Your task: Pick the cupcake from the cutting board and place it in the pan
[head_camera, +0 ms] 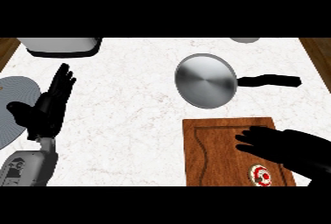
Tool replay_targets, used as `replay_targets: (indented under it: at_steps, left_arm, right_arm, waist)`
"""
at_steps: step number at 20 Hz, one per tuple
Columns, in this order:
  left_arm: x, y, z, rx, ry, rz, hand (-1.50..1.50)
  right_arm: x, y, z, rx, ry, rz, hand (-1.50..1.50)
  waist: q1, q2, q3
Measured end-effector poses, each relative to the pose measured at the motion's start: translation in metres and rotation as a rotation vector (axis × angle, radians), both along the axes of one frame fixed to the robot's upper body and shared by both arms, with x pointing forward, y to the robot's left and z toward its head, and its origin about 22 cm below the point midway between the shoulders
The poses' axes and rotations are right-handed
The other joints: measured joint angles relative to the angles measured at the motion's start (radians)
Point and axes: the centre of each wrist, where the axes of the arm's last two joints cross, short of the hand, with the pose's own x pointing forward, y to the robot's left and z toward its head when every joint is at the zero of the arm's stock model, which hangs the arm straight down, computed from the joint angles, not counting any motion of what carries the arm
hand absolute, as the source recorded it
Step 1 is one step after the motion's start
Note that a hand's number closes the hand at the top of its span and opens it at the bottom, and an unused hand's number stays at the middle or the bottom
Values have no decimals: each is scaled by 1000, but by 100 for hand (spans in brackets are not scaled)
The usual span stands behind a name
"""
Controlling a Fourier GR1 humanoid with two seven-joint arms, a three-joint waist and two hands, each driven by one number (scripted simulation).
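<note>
A small cupcake (260, 175) with white and red topping sits near the front right corner of the wooden cutting board (210, 151). My right hand (281, 144) hovers over the board's right side, just above and behind the cupcake, fingers spread and pointing left, holding nothing. The steel pan (205, 80) with a black handle (271, 81) lies behind the board, with nothing in it. My left hand (48, 105) rests open at the left, fingers up.
A grey ribbed plate (14, 109) lies at the left edge, partly behind my left hand. A white appliance (61, 46) stands at the back left. A small grey object (245, 40) shows at the back right. Wooden edges flank the counter.
</note>
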Motion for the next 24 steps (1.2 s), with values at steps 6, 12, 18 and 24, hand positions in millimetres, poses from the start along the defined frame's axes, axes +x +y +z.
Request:
replay_targets:
  at_steps: [6,12,18,24]
  left_arm:
    - [1,0,-2,-4,-2,8,0]
    - [1,-1,0,0,4,0,0]
    - [4,-1,-4,2,0,6,0]
    - [8,5,-5,3,9,6,0]
  right_arm:
    - [-6,9,-8,-70,-16,3,-150]
    - [-2,13,-30,-101,-5,7,-150]
    - [0,25,-51,-149,-15,23,-150]
    - [3,27,-67,-194,11,23,-150]
  waist:
    - [-3,0,0]
    - [-2,0,0]
    - [-2,0,0]
    - [-3,0,0]
